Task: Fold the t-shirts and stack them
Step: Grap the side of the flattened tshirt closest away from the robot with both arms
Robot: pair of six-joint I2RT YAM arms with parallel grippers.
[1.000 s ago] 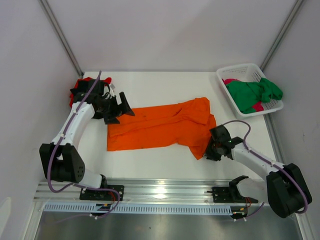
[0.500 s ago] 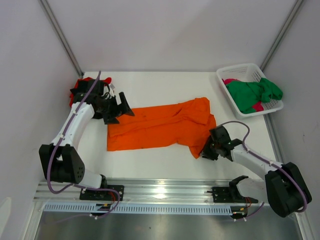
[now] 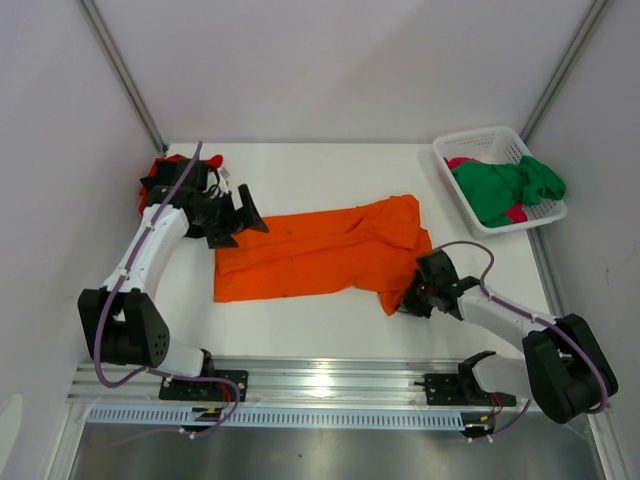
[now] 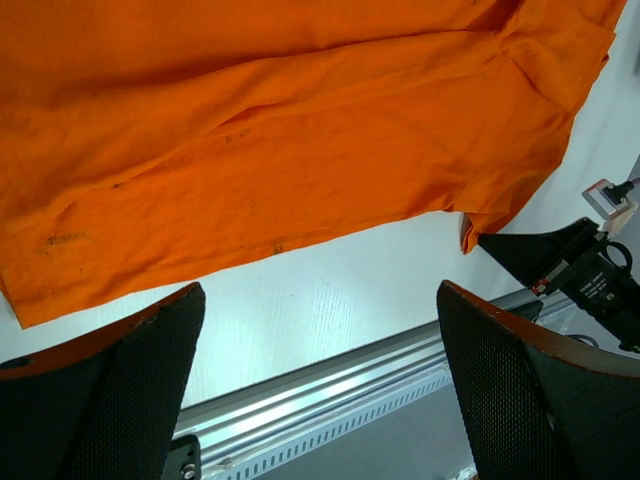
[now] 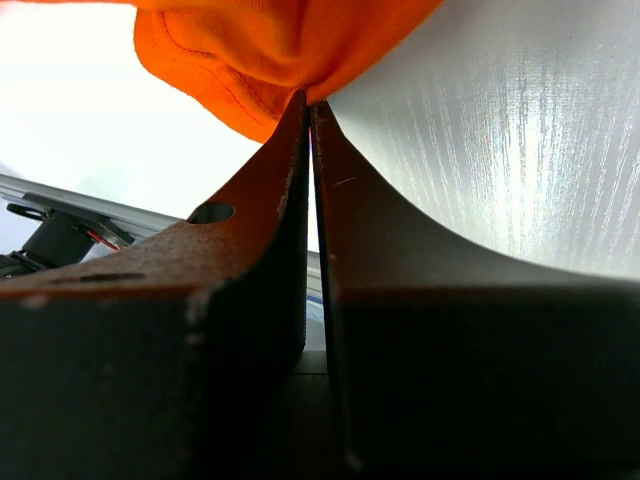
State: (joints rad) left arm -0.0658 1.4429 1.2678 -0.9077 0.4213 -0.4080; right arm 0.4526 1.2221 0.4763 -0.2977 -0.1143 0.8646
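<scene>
Bright plain orange t-shirt [image 3: 320,255], few small dark specks; plain red t-shirt [image 3: 163,165]; plain green t-shirt [image 3: 505,190]; plain magenta-pink t-shirt [image 3: 460,162]; white lattice basket [image 3: 476,136]; white table [image 3: 310,170], faint grain.

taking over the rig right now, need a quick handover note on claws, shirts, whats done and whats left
Left claw: open, holding nothing, at the far left corner of the orange t-shirt.
Right claw: shut on the orange t-shirt's near right corner.
Orange t-shirt lies spread across the middle of the table, not folded small. Red t-shirt is folded in a stack at the table's far left corner. Green t-shirt and pink t-shirt sit in the white basket.
Done: red t-shirt folded and stacked.
Left: fold orange, then the rest, and stack.
</scene>
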